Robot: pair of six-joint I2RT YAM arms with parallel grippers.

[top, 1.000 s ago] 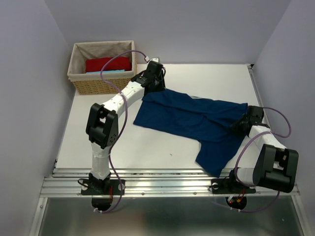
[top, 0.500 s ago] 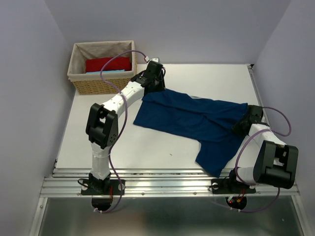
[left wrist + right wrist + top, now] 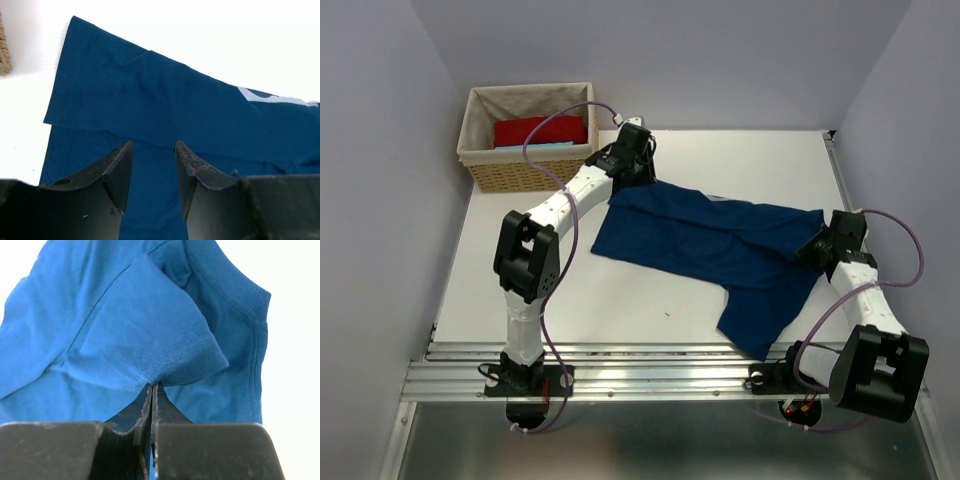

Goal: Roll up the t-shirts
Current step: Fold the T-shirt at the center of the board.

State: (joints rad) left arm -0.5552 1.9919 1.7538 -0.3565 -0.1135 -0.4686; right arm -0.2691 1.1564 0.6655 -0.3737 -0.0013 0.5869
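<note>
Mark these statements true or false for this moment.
1. The right tool is shut on the shirt's sleeve. True.
2. The left tool is clamped shut. False: its jaws stand apart above the shirt.
3. The basket holds red cloth. True.
4. The shirt is rolled up. False: it lies spread on the table.
5. The basket sits at the table's far right. False: it is in the far left corner.

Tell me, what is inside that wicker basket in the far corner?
A red cloth lies in the basket, with a strip of light-blue cloth showing at its near edge. Whatever lies beneath them is covered.
</note>
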